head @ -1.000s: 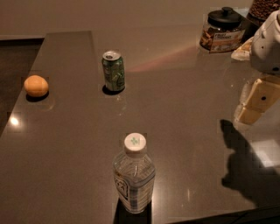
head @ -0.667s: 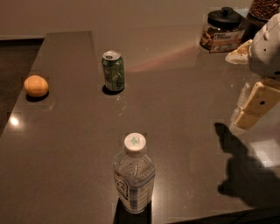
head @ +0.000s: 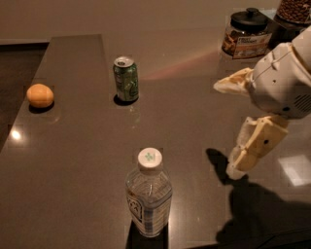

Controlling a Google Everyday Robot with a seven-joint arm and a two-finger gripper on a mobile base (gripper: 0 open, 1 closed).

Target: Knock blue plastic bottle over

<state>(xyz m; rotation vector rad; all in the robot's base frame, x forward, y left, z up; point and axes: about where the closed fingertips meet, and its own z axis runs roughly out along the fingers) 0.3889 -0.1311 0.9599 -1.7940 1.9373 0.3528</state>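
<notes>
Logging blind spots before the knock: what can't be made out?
Camera view: arm behind the open gripper, right of the blue plastic bottle, cut by the right edge.
Camera view: container at top right, cut by the top edge.
Camera view: label print on the dark-lidded jar, too small to read.

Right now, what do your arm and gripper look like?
The gripper, at the right of the view, has two cream, wedge-shaped fingers on a rounded white wrist housing with a small grille. No cables show.
</notes>
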